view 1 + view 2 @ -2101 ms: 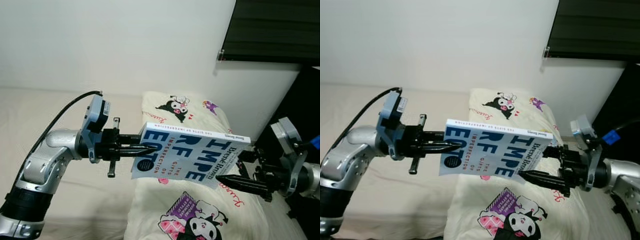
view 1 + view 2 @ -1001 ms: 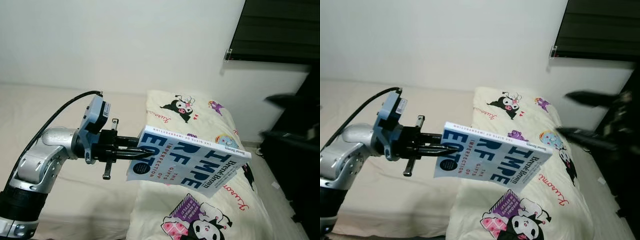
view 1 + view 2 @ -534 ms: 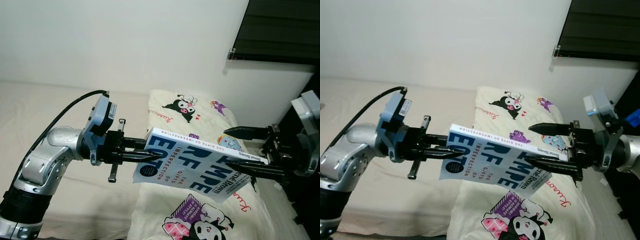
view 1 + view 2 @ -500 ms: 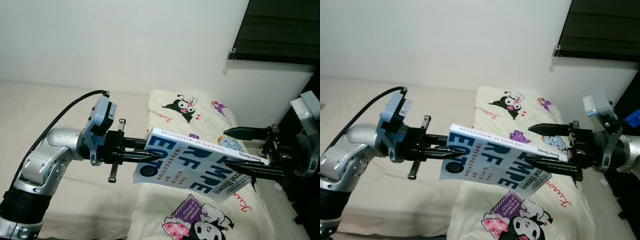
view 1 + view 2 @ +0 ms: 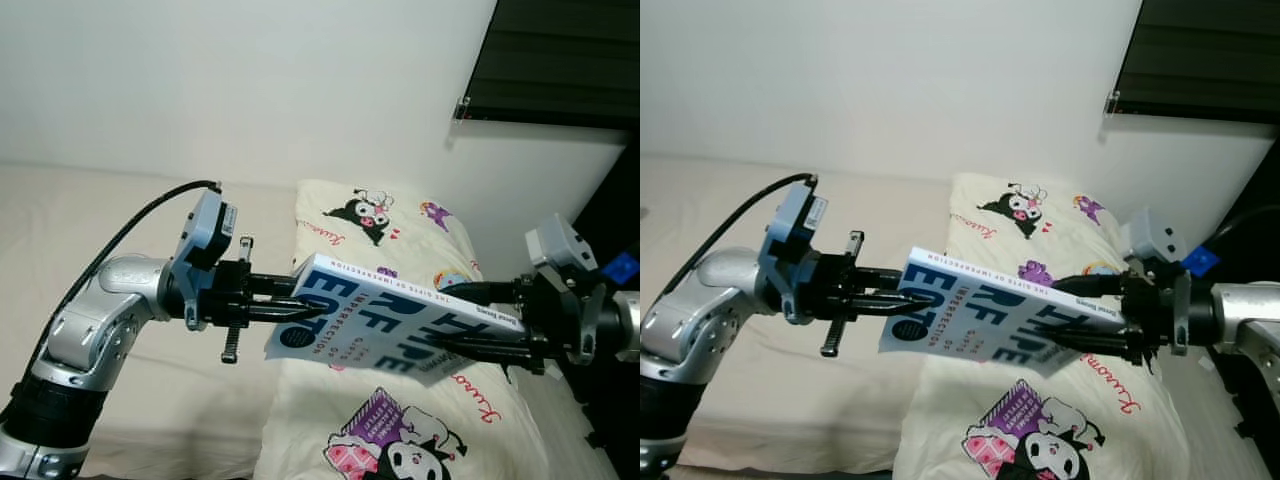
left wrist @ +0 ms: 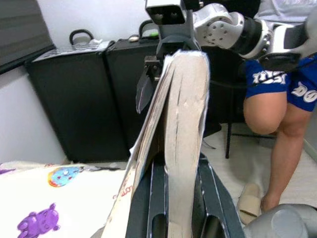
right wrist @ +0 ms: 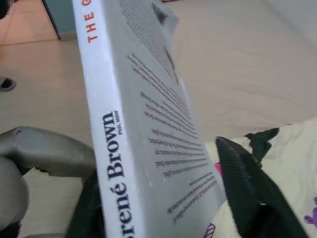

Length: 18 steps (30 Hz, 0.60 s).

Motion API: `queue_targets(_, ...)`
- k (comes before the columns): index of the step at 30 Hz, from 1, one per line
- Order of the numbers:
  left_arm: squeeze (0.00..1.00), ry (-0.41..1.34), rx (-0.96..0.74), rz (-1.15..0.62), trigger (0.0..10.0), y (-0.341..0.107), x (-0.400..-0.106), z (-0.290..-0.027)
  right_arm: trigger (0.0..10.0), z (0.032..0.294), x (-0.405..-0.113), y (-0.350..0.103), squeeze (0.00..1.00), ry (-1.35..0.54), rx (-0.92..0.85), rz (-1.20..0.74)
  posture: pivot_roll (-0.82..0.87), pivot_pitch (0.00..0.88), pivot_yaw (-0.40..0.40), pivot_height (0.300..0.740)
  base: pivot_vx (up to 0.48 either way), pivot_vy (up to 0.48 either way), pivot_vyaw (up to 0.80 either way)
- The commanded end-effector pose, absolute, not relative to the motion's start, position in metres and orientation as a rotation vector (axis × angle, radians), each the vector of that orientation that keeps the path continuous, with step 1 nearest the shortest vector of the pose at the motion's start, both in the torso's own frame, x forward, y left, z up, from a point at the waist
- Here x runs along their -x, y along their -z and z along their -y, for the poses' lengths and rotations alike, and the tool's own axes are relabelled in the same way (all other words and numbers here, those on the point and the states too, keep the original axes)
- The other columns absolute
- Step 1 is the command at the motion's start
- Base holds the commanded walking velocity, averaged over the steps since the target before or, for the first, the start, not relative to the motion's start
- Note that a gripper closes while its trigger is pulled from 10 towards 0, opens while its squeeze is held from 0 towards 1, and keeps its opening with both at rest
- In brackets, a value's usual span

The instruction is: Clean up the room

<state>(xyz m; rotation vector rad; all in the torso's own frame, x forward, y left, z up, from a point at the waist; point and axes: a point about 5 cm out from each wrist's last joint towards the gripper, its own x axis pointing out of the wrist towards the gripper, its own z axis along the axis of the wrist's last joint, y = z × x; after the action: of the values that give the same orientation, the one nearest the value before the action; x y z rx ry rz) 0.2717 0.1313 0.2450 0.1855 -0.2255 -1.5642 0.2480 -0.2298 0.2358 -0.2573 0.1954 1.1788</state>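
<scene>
Left eye view: book (image 5: pixel 385 325) upright, spine up, long axis left–right.

A book (image 5: pixel 385 320) is hanging in the air between the left claw (image 5: pixel 305 310) at its left end and the right claw (image 5: pixel 452 320) at its right end. Below it a pillow (image 5: pixel 400 430) is lying on the bed (image 5: pixel 100 220), with the wall (image 5: pixel 250 90) behind.
</scene>
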Motion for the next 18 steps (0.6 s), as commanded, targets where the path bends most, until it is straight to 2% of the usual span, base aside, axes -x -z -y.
queue_targets(1,0.0,1.593,-0.161,0.315,10.0,-0.259,-0.27,-0.127,0.0,0.226,-0.252,-0.231,0.0,-1.159,0.258,-0.183,-0.05,0.008,-0.046,0.74,0.0,0.0,0.0)
queue_targets(6,0.0,1.549,-0.108,0.348,10.0,-0.263,-0.275,-0.134,0.0,0.227,-0.257,-0.237,0.0,-1.105,0.248,-0.12,-0.05,0.008,-0.046,0.74,0.0,0.0,0.0)
queue_targets(16,0.0,1.473,0.106,0.41,10.0,-0.262,-0.284,-0.142,0.0,0.23,-0.261,-0.251,0.0,-1.043,0.161,0.033,-0.05,0.0,-0.047,0.74,0.0,0.0,0.0)
queue_targets(17,1.0,1.459,0.165,0.394,10.0,-0.256,-0.287,-0.143,0.0,0.23,-0.262,-0.253,0.0,-1.032,0.153,0.05,-0.05,0.0,-0.047,0.74,0.0,0.0,0.0)
queue_targets(18,1.0,1.449,0.202,0.381,10.0,-0.252,-0.289,-0.143,0.0,0.23,-0.263,-0.253,0.0,-1.024,0.149,0.06,-0.05,0.0,-0.047,0.74,0.0,0.0,0.0)
